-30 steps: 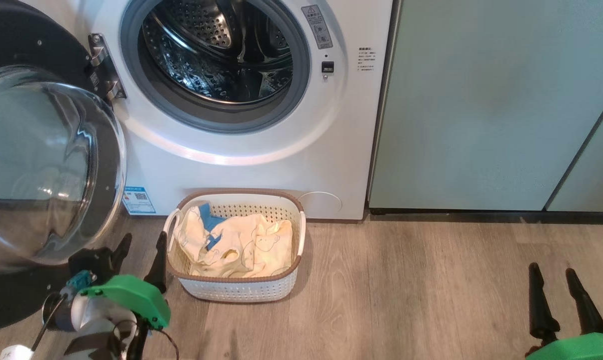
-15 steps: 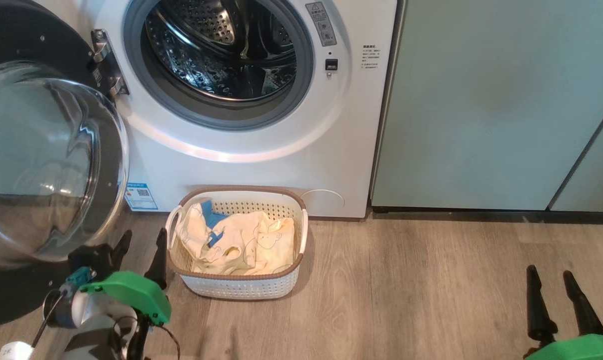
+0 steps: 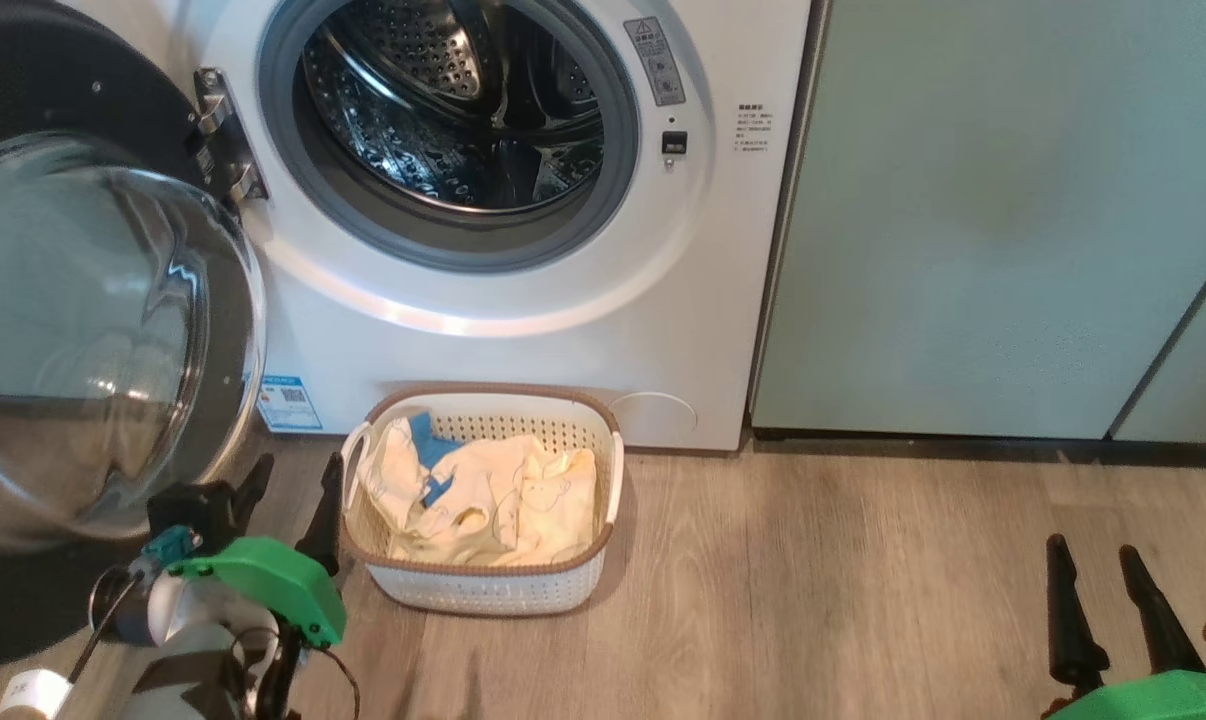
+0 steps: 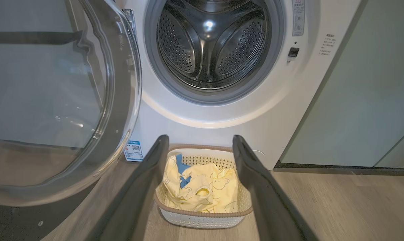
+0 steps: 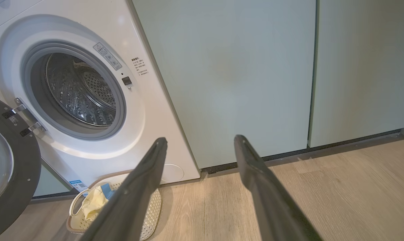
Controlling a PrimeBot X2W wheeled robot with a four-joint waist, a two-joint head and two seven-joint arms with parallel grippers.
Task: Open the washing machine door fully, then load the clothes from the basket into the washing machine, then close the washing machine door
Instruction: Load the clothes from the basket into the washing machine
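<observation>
Left gripper (image 3: 295, 470), jaws wide & empty, hangs just beside the basket (image 3: 483, 590), by its left handle. Right gripper (image 3: 1091, 550) is likewise spread w/ nothing in it, well apart over the floor. We see the washing machine door (image 3: 23, 90) swung out left and the clothes (image 3: 483, 490) heaped in the basket, in front of the washing machine (image 3: 563, 340). Risks, we reckon: a finger snags the handle & drags the basket, a shallow pinch drops cloth short of the drum, or the arm bumps the door.
</observation>
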